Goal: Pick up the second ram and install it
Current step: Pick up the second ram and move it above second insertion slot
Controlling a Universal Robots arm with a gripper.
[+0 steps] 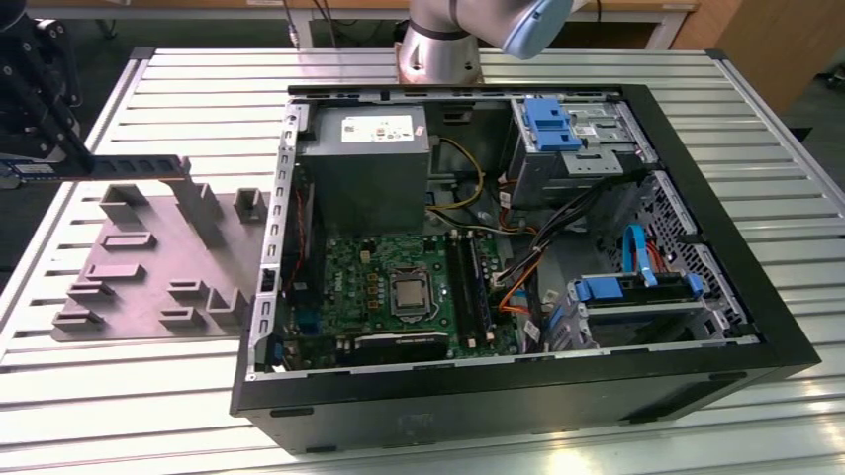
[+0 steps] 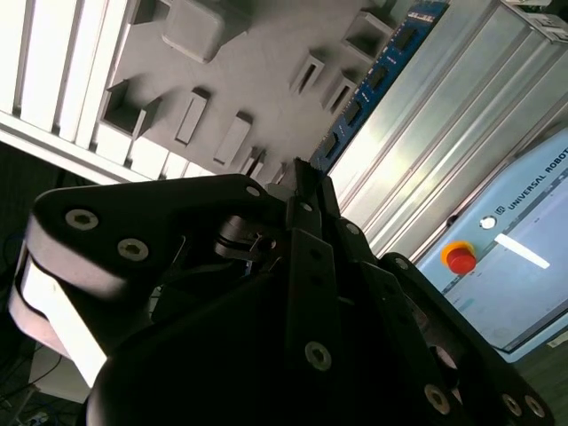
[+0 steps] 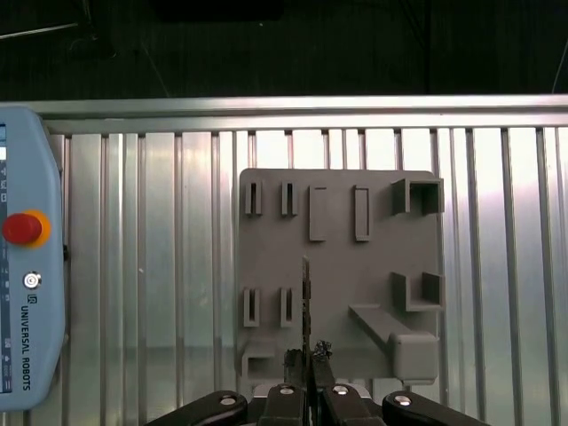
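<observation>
While the gripper [image 1: 53,158] hung over the far end of the grey fixture plate [image 1: 145,267] on the exterior view's left, the open computer case [image 1: 739,327] lay on its side on the slatted metal table [image 1: 119,416], on the exterior view's right. Inside the case sat the green motherboard [image 1: 383,267], the long black memory slots [image 1: 465,282], a grey power box [image 1: 363,153], blue drive holders [image 1: 548,124] and a bunch of coloured wires [image 1: 528,267]. The case's side wall [image 1: 271,247] stood between the gripper and those slots. The plate had little raised blocks and pockets on it. In the first wrist view a teach pendant [image 3: 31,266] with a red button [image 3: 22,228] lay on the table just beside the plate. The fingers [image 3: 290,362] were pressed together on the second ram [image 1: 133,165], pinching it near its middle. The ram was up over the plate, lying level, with one end pointing toward the case and near a tall post [image 1: 201,203]. It was a long, thin, dark stick. The second wrist view showed its blue-green face with a row of black chips [image 2: 377,75]. In the first wrist view it looked like a thin dark line seen from its edge.
</observation>
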